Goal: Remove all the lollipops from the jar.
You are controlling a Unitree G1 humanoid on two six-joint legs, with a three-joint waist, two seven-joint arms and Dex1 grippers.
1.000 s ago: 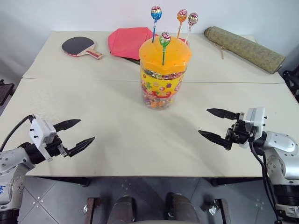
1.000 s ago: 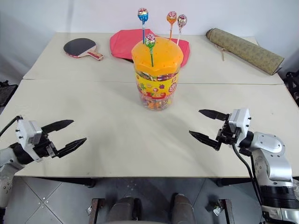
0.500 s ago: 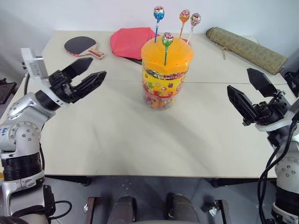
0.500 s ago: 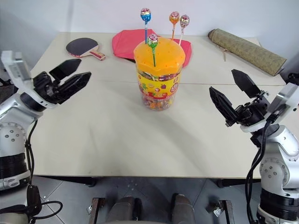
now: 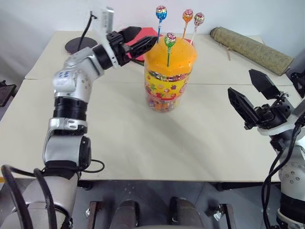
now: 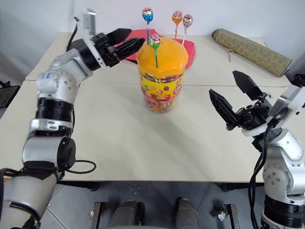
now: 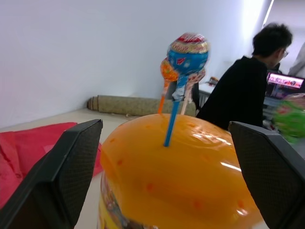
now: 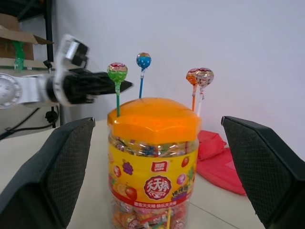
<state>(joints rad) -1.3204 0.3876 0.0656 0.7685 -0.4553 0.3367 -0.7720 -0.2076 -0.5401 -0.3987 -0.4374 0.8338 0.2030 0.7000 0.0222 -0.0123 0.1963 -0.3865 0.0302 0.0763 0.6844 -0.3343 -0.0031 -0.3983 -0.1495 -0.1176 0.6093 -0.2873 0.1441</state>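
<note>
We've got four lollipops [image 5: 160, 12] stuck upright in the jar [image 5: 168, 71]'s orange lid, upper middle; left hand [image 5: 141, 42] and right hand [image 5: 251, 95] both spread empty.

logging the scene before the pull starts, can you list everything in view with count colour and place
jar: one, clear with yellow label and domed orange lid, table centre
lollipops: four, standing in the lid; blue, green, orange, pink
table tennis paddle: one, black face, far left of table, partly behind the left arm
red cloth: one, behind the jar
rolled mat: one, olive, far right of table
table: one, cream top
person: one, dark top, in the background of the left wrist view
left end effector: one, black fingers, open, raised beside the lid near the blue lollipop
right end effector: one, black fingers, open, raised to the right of the jar
</note>
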